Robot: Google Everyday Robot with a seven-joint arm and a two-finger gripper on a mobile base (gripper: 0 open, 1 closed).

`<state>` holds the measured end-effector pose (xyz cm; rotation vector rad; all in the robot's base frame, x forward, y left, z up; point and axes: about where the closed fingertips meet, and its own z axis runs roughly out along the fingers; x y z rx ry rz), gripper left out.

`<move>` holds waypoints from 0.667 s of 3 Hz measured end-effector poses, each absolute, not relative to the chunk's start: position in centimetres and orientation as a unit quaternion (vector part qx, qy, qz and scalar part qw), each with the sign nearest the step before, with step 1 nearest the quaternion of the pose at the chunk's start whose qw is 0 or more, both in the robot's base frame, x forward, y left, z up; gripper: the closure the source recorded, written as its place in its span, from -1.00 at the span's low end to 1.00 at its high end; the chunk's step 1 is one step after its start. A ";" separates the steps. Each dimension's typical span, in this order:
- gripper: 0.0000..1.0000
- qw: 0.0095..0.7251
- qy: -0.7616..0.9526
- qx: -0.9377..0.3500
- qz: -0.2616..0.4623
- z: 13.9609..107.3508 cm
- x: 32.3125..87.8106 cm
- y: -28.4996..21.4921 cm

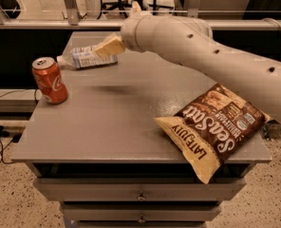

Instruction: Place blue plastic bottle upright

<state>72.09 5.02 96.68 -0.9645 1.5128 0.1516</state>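
Observation:
The blue plastic bottle (86,57) lies on its side at the back left of the grey table (117,122), its cap end pointing left and its white-blue label facing up. My gripper (107,47) hangs over the bottle's right end, its cream-coloured fingers (110,46) pointing left and covering part of the bottle. Whether they touch the bottle cannot be told. The white arm (202,51) reaches in from the right across the table.
A red soda can (50,80) stands upright near the table's left edge, in front of the bottle. A brown and yellow chip bag (214,129) lies at the front right, overhanging the edge. Drawers sit below the tabletop. A railing runs behind.

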 end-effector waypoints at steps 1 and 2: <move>-1.00 0.592 0.660 -0.462 -0.004 100.7 70.6 6.4; -1.00 0.556 0.686 -0.467 -0.035 99.4 72.0 5.8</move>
